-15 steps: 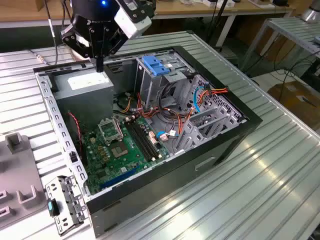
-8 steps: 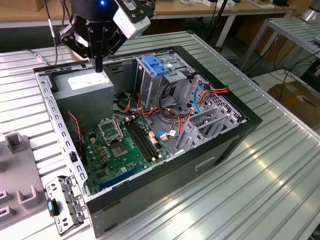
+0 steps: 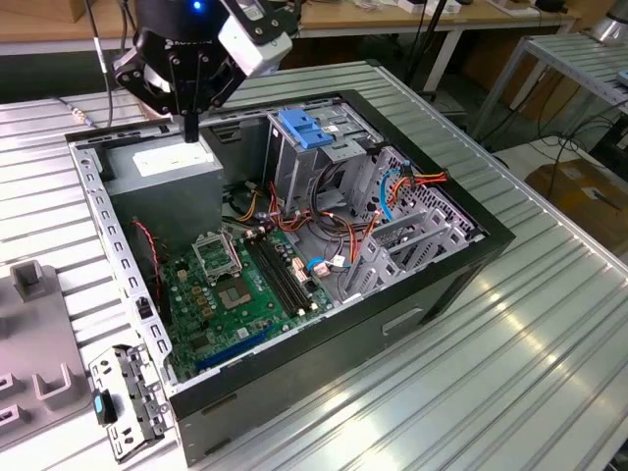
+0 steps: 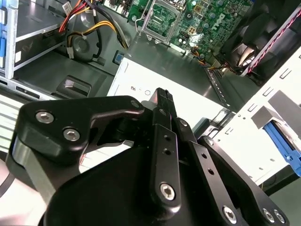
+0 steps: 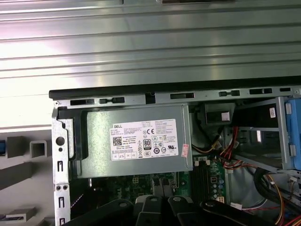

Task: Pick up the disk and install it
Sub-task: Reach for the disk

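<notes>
Hovering over an open computer case (image 3: 392, 324) that lies on its side on the ribbed worktop (image 3: 549, 343), panel off so the inside can be reached from above, the tool (image 3: 189, 126) looks clenched on nothing. It hangs just above the grey power box (image 3: 162, 169) in the case's far corner, toward the exterior view's left. Where the disk lies I cannot tell.

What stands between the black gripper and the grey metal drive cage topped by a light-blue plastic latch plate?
Nothing visible does. The gripper hangs over the grey metal box with a white sticker; the drive cage, with its latch plate, stands to the exterior view's right, open air between them.
</notes>
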Motion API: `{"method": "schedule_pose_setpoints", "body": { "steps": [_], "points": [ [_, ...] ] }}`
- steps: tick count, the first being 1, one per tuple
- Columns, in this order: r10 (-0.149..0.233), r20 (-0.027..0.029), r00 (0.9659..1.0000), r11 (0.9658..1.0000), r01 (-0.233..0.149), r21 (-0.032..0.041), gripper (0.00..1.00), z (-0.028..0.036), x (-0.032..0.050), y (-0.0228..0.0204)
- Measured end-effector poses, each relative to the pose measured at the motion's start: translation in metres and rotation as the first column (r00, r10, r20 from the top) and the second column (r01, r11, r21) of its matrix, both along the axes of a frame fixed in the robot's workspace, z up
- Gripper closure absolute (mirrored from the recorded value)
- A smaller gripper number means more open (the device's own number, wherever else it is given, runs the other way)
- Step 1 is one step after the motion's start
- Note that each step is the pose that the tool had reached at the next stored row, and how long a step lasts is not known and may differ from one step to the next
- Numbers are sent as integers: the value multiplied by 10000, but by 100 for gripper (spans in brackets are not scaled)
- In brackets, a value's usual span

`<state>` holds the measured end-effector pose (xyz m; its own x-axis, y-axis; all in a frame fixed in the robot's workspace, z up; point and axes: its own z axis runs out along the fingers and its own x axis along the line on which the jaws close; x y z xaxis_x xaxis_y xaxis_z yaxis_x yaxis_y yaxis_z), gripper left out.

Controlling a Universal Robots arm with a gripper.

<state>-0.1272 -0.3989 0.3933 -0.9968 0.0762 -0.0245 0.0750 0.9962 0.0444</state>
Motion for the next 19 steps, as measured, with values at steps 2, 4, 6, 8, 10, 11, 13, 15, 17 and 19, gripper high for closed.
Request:
{"method": "schedule_pose_setpoints", "body": {
  "steps": [2,4,6,8,10,11,13,15,17,19],
  "points": [
    [0,0,10000,10000,0,0,89,0,-8,0],
    [0,0,10000,10000,0,0,89,0,-16,0],
    [0,0,10000,10000,0,0,89,0,-24,0],
    [0,0,10000,10000,0,0,89,0,-32,0],
    [0,0,10000,10000,0,0,89,0,-41,0],
    [0,0,10000,10000,0,0,89,0,-44,0],
    [0,-1,10000,10000,0,-1,89,0,-52,0],
    [-1,-1,10000,10000,1,-1,89,0,-58,0],
    [-1,-1,10000,10000,1,0,89,0,-66,0],
    [-1,-1,10000,10000,1,0,89,0,-75,0]
  ]
}}
